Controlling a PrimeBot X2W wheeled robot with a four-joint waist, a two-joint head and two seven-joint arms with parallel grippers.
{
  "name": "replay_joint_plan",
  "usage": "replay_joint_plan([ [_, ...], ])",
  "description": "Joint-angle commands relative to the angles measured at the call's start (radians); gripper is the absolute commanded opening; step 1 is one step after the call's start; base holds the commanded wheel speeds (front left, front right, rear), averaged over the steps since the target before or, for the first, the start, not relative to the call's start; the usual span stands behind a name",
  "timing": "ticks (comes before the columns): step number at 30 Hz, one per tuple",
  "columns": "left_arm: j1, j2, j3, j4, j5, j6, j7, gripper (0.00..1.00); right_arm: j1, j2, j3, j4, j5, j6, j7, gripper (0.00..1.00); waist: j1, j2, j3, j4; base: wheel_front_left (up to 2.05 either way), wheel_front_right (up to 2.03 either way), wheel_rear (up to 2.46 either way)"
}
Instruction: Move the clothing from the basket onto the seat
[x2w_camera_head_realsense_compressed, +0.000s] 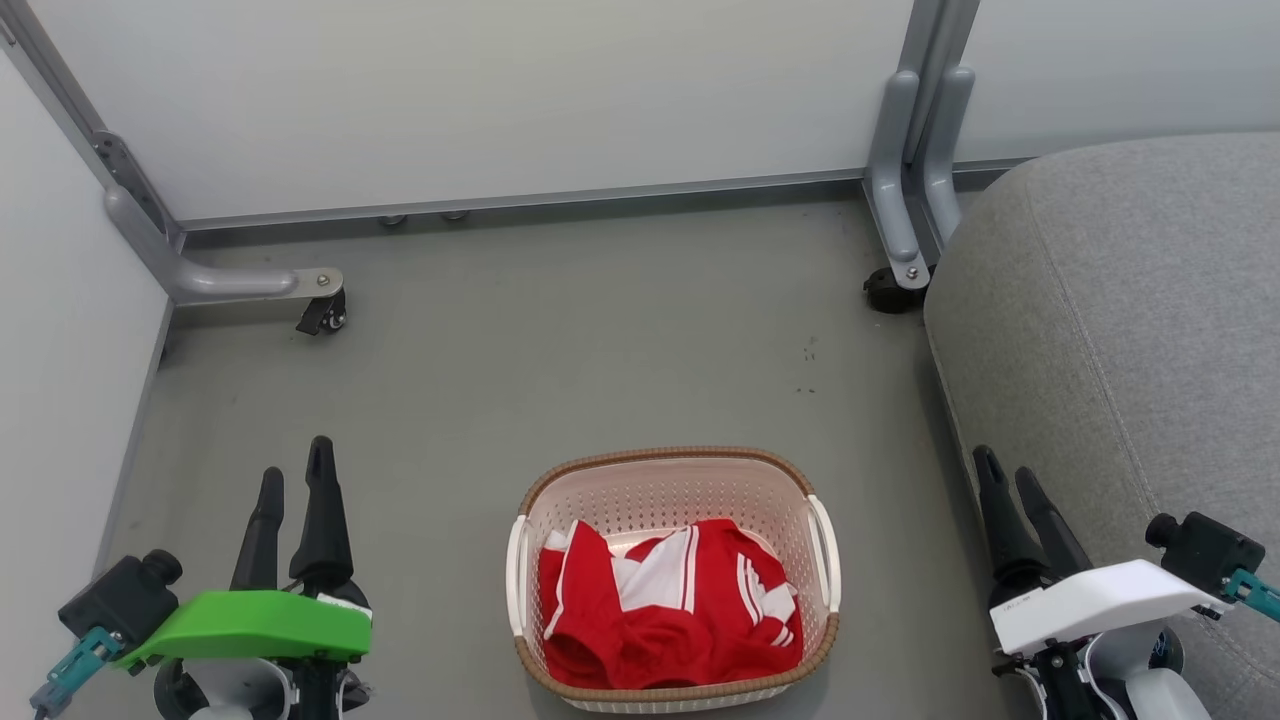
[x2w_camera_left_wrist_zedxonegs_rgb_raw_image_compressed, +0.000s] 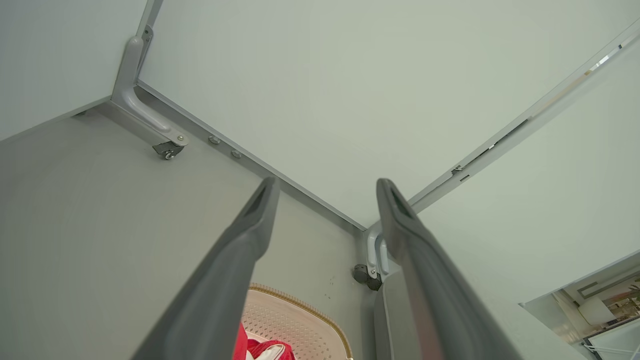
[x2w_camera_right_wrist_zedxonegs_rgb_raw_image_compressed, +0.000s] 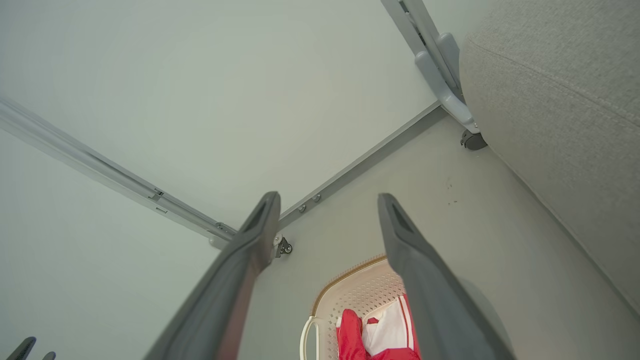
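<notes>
My left gripper (x2w_camera_head_realsense_compressed: 296, 462) hangs with fingers parted, grasping nothing. Between my arms the basket (x2w_camera_head_realsense_compressed: 660, 457) sits on the floor (x2w_camera_head_realsense_compressed: 600, 340), the clothing (x2w_camera_head_realsense_compressed: 670, 600) heaped inside. My right gripper (x2w_camera_head_realsense_compressed: 1006, 467), likewise spread and empty, hovers beside the seat (x2w_camera_head_realsense_compressed: 1130, 320).

Left hand (x2w_camera_head_realsense_compressed: 295, 463), right hand (x2w_camera_head_realsense_compressed: 1005, 465), both spread.

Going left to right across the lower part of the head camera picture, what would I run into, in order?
Left claw → basket holding the clothing → right claw → seat, which runs to the right edge.
</notes>
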Motion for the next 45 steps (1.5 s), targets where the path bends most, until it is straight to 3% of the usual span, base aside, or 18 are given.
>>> replay_joint_plan([
  [1,-0.002,0.007,-0.004,-0.02,0.039,0.004,-0.011,1.0,-0.001,-0.007,0.006,-0.017,-0.042,0.0,-0.013,1.0,0.0,-0.0001,0.001,0.0,0.0,0.0,0.0],
  [26,0.026,0.009,-0.048,-0.032,0.32,-0.029,-0.081,1.0,0.021,-0.01,0.062,-0.054,-0.346,0.0,-0.083,1.0,0.0,-0.0001,0.005,0.0,0.0,0.0,0.0],
  [45,0.044,0.01,-0.08,-0.031,0.497,-0.041,-0.126,1.0,0.043,-0.011,0.075,-0.069,-0.506,0.0,-0.127,1.0,0.0,-0.0001,0.006,0.003,0.0,0.0,0.0],
])
